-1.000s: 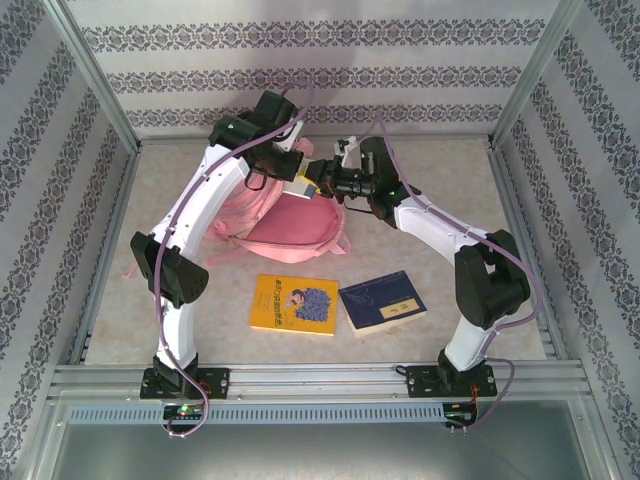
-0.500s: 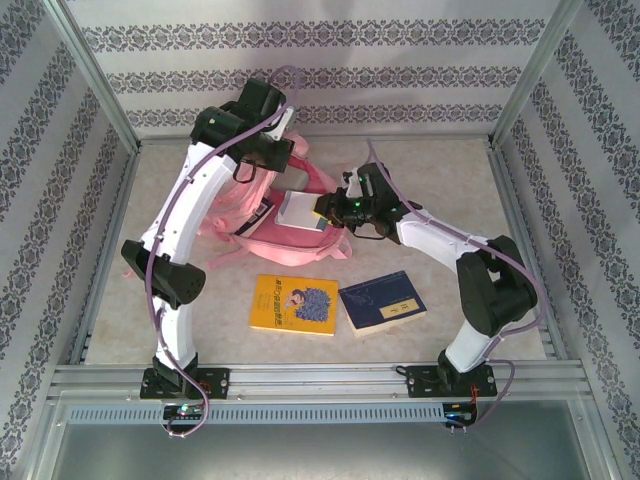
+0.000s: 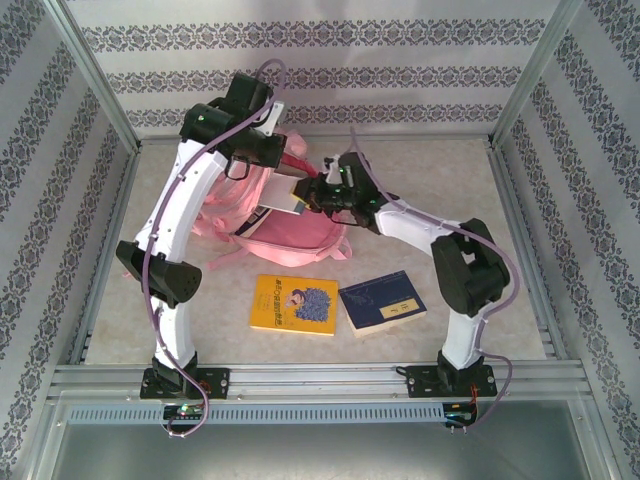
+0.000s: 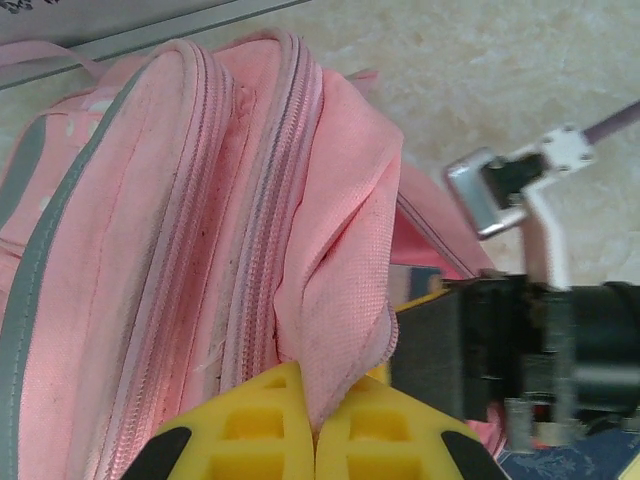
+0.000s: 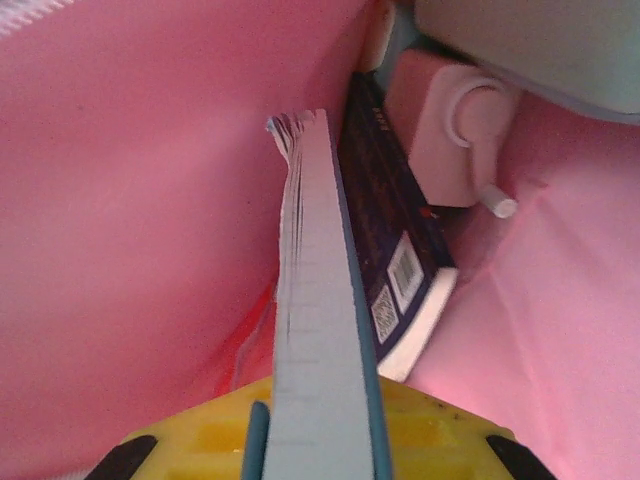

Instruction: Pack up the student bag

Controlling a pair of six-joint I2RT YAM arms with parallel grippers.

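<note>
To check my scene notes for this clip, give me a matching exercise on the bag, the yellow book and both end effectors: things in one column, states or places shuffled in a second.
Column 1
1. left end effector
2. right end effector
3. yellow book
4. student bag

Column 2
A. flat on the table, beside a dark blue book
B. open, with a dark book inside
C. shut on a thin pale-blue book
D. shut on pink fabric at the bag's edge

Pairs: 1-D, 2-C, 3-A, 4-B
</note>
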